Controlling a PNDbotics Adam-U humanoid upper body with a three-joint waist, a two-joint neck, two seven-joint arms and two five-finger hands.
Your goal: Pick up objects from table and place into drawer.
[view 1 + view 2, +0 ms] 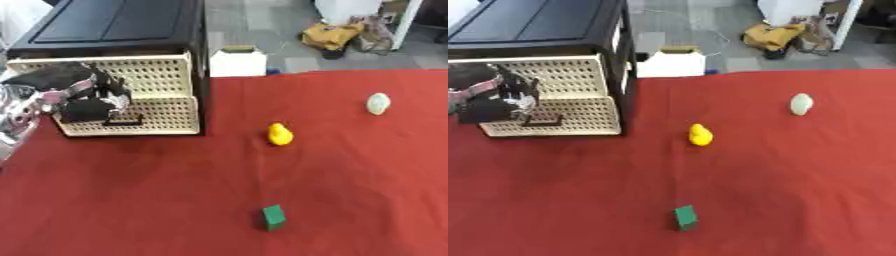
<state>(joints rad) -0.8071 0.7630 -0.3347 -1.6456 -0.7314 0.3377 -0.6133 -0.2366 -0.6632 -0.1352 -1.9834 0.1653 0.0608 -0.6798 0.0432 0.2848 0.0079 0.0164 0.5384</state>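
The drawer, the lower cream perforated one in the black cabinet, looked like light, stiff plastic best taken by its dark handle, and the left hand was at that front with fingers curled close about the handle, though whether they actually gripped it I could not tell. To the right of the drawer on the red tablecloth stood the yellow duck, probably light and smooth and suited to a pinch across its body; the pale egg-shaped object lay farther right, rounded and likely to roll. The green block, nearer the robot than the drawer, seemed rigid with flat sides easy to grasp; the right hand showed in neither view.
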